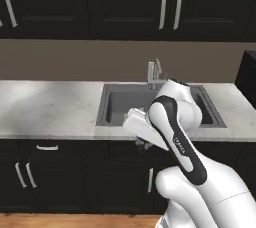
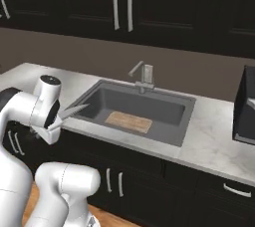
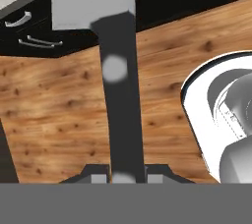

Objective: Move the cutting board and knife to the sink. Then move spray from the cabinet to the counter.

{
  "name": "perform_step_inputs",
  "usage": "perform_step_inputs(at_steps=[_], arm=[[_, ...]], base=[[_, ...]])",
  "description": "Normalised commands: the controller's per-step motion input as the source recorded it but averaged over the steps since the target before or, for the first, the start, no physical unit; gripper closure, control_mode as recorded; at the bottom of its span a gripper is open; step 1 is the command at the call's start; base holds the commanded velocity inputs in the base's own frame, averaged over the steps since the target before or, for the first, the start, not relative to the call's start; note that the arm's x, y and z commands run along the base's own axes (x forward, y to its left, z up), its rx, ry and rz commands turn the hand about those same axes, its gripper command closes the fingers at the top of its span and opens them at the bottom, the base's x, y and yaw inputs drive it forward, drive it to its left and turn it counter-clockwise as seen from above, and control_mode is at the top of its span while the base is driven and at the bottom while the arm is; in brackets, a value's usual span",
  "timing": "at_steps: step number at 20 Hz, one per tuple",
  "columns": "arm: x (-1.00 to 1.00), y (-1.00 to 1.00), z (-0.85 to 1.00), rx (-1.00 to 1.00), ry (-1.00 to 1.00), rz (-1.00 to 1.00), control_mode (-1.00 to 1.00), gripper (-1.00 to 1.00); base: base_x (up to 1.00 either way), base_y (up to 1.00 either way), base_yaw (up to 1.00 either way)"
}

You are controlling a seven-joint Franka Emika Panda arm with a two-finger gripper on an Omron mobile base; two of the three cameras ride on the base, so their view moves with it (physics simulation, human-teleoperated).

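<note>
Knife (image 3: 117, 90) clamped by its handle in the closed hand (image 3: 123, 175), blade ahead toward sink (image 2: 164, 109). Risk: blade clips counter (image 2: 209, 141) edge, twisting loose onto cutting board (image 2: 128, 121).

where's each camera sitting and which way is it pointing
Left base view: behind the arm's left, facing the sink and counter; white arm at lower right.
Right base view: behind its right, facing the same sink, cutting board in it; arm at lower left, knife blade poking out.
Hand view: looks along the gripper, shut on the knife handle, down at wood floor.
Both base views share sink and faucet.
</note>
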Motion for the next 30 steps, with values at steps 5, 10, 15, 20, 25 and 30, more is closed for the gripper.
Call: perform_step_inputs(at_steps=[5,10,15,20,25,30], arm=[[0.0,0.0,0.0,0.0,0.0,0.0,1.0,1.0],[0.0,0.0,0.0,0.0,0.0,0.0,1.0,1.0],[0.0,0.0,0.0,0.0,0.0,0.0,1.0,1.0],[0.0,0.0,0.0,0.0,0.0,0.0,1.0,1.0],[0.0,0.0,0.0,0.0,0.0,0.0,1.0,1.0],[0.0,0.0,0.0,0.0,0.0,0.0,1.0,1.0]], base=[[0.67,0.27,-0.29],[0.58,0.18,-0.22],[0.4,0.1,-0.19],[0.3,0.05,-0.1],[0.01,0.0,0.0],[0.0,0.0,0.0]])
